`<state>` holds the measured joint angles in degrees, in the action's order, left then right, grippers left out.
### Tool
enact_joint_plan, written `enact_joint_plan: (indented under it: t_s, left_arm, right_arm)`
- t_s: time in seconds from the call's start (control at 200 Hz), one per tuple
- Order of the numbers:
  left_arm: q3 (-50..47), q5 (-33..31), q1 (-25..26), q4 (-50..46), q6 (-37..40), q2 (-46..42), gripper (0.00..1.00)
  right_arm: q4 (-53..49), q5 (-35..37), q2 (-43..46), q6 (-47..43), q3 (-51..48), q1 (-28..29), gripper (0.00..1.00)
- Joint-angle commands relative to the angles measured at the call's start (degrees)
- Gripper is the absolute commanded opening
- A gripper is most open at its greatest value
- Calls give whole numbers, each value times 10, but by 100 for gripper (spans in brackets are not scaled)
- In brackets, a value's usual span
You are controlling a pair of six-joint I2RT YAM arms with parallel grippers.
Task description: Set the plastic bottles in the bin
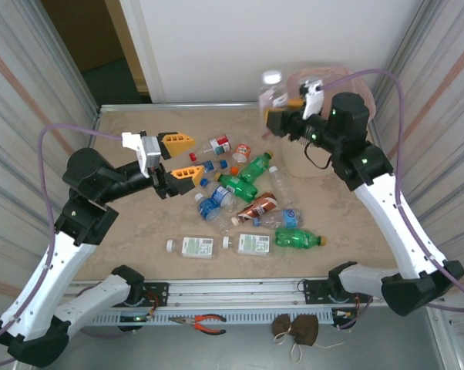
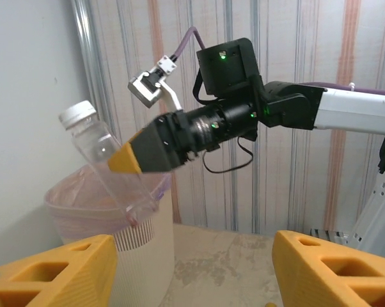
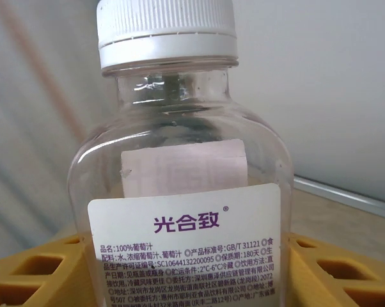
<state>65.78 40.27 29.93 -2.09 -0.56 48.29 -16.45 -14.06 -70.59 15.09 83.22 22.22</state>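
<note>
Honestly, the drop is the whole game here; the right end effector (image 1: 280,117) is clamped on a clear juice bottle (image 3: 180,192) around its lower body, bottle tilted with the white cap up; from the left wrist view its base sits right at the rim of the bin (image 2: 148,246), against the pink liner (image 2: 71,204), and I can't tell whether it's properly over the mouth or just hanging on the edge; so I'd carry it a bit further in over the opening before letting go, otherwise I reckon it clips the rim and bounces back onto the bench (image 1: 139,223); that liner looks floppy too, so going in low could snag it; open the jaws fully and let it fall base first, since it's light and slick and a half release might just pivot it; the left end effector (image 1: 194,156) hovers with jaws apart and nothing in them, just left of the loose bottles (image 1: 247,193) lying mid-bench, well apart from the bin; it could line up on the nearest one.
</note>
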Motion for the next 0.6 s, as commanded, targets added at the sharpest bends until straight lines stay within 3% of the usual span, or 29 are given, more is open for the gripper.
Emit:
enact_joint_plan:
  t_s: [0.0, 0.14, 0.311, 0.596]
  left_arm:
    - [-4, -16, 1, 0, 10, -12, 65]
    - [-10, -27, 1, -8, 11, -17, 65]
    - [-24, -38, 1, -9, 8, -25, 64]
    - [-45, -49, 1, -10, 0, -45, 64]
  right_arm:
    - [25, 124, -25, 128, 22, -37, 40]
    - [29, 207, -72, 259, 40, -73, 42]
    - [-105, 328, -165, 422, 154, -85, 43]
    - [-262, 351, -293, 675, 288, -127, 43]
